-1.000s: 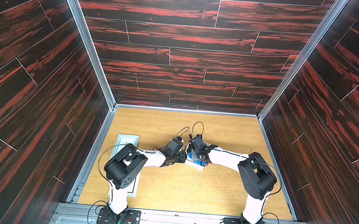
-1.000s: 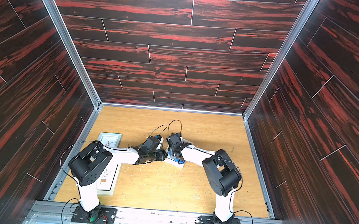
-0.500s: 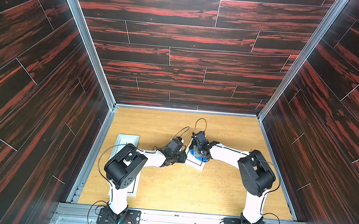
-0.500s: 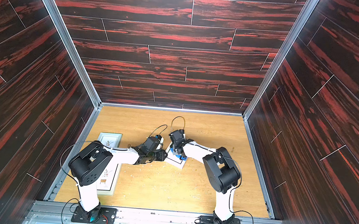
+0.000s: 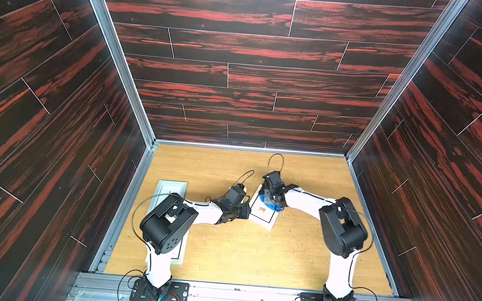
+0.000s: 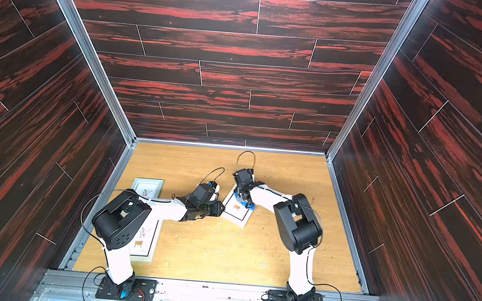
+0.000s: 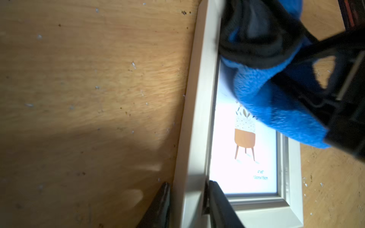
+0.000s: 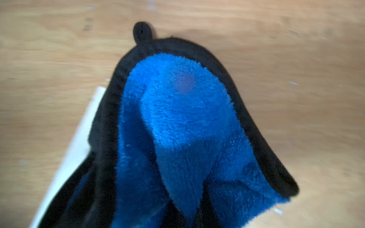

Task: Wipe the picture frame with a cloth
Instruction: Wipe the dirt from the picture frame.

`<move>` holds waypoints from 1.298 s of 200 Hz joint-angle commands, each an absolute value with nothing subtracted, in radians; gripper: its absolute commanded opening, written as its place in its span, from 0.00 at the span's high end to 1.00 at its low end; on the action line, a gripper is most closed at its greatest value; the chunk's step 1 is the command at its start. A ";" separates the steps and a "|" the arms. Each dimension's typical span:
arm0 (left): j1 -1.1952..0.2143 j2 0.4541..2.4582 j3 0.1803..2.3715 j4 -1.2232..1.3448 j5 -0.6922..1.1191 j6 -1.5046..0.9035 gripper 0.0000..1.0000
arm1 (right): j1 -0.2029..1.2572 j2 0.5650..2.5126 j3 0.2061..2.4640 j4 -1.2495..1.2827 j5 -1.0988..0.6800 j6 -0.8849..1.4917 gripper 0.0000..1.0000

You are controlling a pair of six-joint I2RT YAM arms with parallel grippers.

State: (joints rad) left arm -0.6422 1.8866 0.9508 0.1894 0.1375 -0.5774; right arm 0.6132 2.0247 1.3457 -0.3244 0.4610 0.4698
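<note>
Blue, blk-edged cloth (image 8: 187,118); white frame (image 7: 197,98).

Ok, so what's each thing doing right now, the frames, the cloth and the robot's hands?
Picture frame: face up, one edge pinched by the left hand.
Cloth: bunched up, held by the right hand, resting on the picture frame's front.
Left hand: shut on the picture frame's edge.
Right hand: shut on the cloth.
Other frames: lying flat, untouched, partly hidden under the left arm.
Table: speckled with little crumbs.
</note>
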 commanded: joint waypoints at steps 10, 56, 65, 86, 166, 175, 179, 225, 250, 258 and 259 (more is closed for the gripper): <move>-0.637 1.915 0.900 0.005 0.117 -0.578 0.64 | 0.648 2.094 1.420 -0.384 0.487 0.473 1.00; -0.636 1.912 0.888 0.021 0.117 -0.586 0.63 | 0.543 2.040 1.339 -0.367 0.517 0.449 1.00; -0.637 1.913 0.887 0.025 0.115 -0.587 0.64 | 0.553 2.045 1.344 -0.360 0.484 0.451 1.00; -0.637 1.913 0.889 0.025 0.117 -0.588 0.64 | 0.612 2.089 1.397 -0.357 0.449 0.466 1.00; -0.636 1.911 0.898 0.012 0.112 -0.583 0.63 | 0.536 2.030 1.333 -0.349 0.497 0.448 1.00; -0.637 1.913 0.898 0.013 0.113 -0.583 0.64 | 0.539 2.026 1.321 -0.338 0.463 0.451 1.00; -0.636 1.914 0.898 0.015 0.112 -0.584 0.64 | 0.543 2.029 1.323 -0.335 0.443 0.454 1.00; -0.636 1.906 0.896 0.005 0.105 -0.580 0.63 | 0.630 2.138 1.484 -0.402 0.462 0.478 1.00; -0.637 1.901 0.894 0.000 0.101 -0.579 0.64 | 0.603 2.117 1.462 -0.417 0.531 0.462 1.00; -0.636 1.899 0.893 0.000 0.101 -0.582 0.64 | 0.586 2.098 1.438 -0.414 0.544 0.456 1.00; -0.637 1.899 0.893 0.002 0.100 -0.582 0.64 | 0.584 2.096 1.434 -0.414 0.544 0.455 1.00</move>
State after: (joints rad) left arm -0.6415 1.8824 0.9413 0.1989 0.1352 -0.5877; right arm 0.6296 2.1105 1.4704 -0.3553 0.4843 0.4618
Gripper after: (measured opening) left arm 0.364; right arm 0.090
